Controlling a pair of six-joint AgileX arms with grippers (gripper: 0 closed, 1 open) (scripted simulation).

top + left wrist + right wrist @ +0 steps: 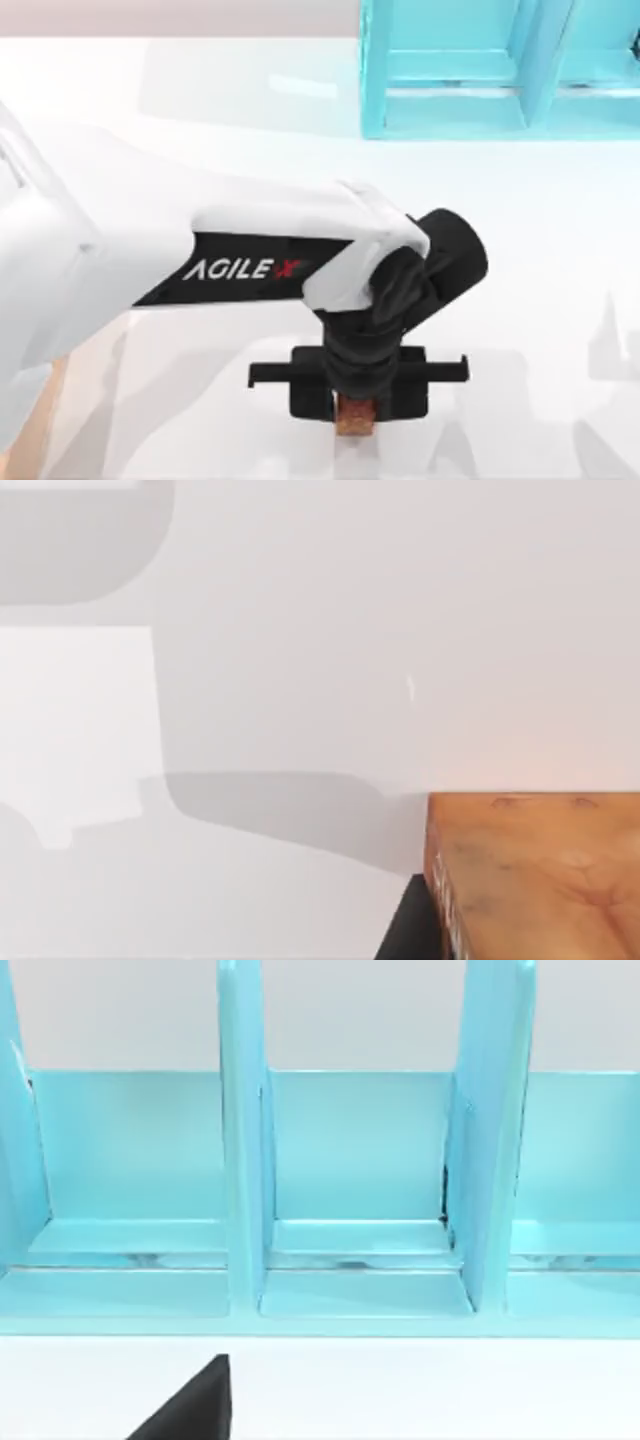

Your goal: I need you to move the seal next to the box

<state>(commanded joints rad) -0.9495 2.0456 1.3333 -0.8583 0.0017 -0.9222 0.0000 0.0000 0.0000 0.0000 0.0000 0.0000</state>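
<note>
My left arm reaches across the table in the top view. Its gripper (pixel 357 408) is near the front edge, shut on the seal (pixel 356 424), a small reddish-brown block poking out between the two black fingers. In the left wrist view the seal (pixel 540 880) looms close, orange-brown and speckled, with one black finger (pixel 408 932) against its side. Under the left arm at the table's front left, a tan strip shows that looks like the box's rim (pixel 48 400); the rest of the box is hidden. A black fingertip (pixel 190 1410) of the right gripper faces the cyan shelf.
A cyan-blue shelf structure (pixel 480 70) with upright dividers stands at the back right of the white table (pixel 560 250). In the right wrist view the cyan-blue shelf structure (pixel 350 1180) is straight ahead and near.
</note>
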